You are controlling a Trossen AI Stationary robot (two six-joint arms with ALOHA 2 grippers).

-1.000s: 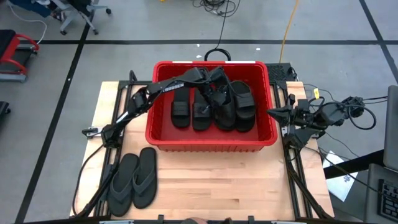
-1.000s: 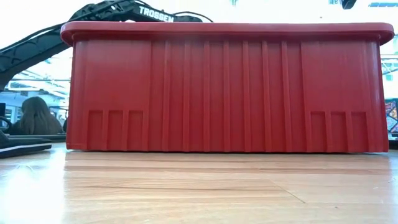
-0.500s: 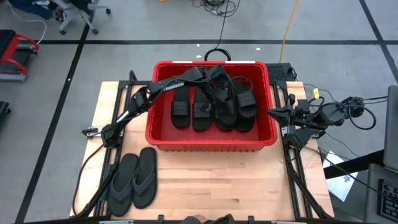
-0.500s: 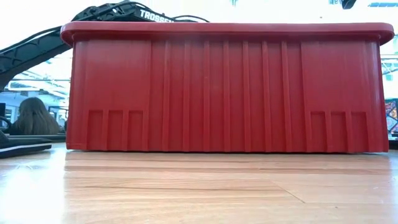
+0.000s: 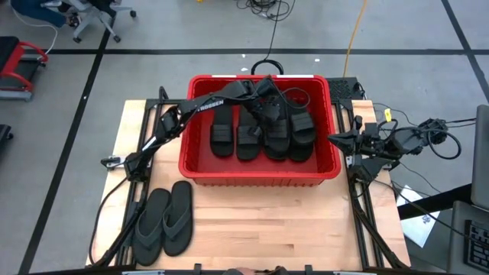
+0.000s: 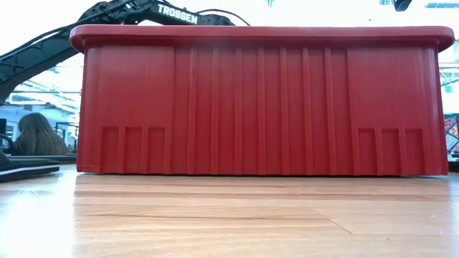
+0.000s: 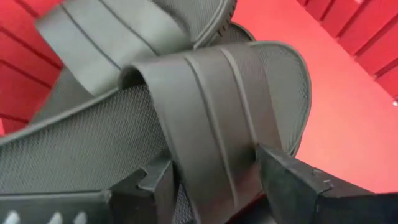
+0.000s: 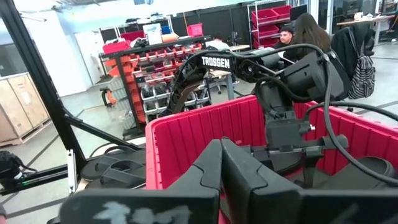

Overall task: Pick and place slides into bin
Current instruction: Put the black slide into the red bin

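The red bin point(image 5: 260, 180) stands at the table's middle, and several black slides point(image 5: 229, 131) lie sole-down side by side on its floor. My left gripper point(image 5: 269, 113) reaches into the bin from the left. It is open over one slide, and its fingers point(image 7: 283, 173) stand on either side of that slide's ribbed strap point(image 7: 205, 106). A second slide point(image 7: 124, 28) lies beyond that one. A dark grey flip-flop pair point(image 5: 165, 221) lies flat on the table's near left. My right gripper point(image 8: 221, 146) waits shut beside the bin's right wall. My left gripper comes down at a slant onto the slide's strap, one finger at each edge point(image 7: 258, 155) of the band. I cannot tell whether the fingers touch it. The slide lies on the other slides and on the bin's floor.
The bin's tall walls point(image 6: 258, 100) enclose the left gripper. Bare wooden table point(image 5: 290, 229) lies in front of the bin. Cables and the right arm's base point(image 5: 382, 145) crowd the table's right edge. A person point(image 6: 32, 132) sits in the room behind.
My left gripper has risen a little inside the bin. The slide under it rests tilted on another slide.
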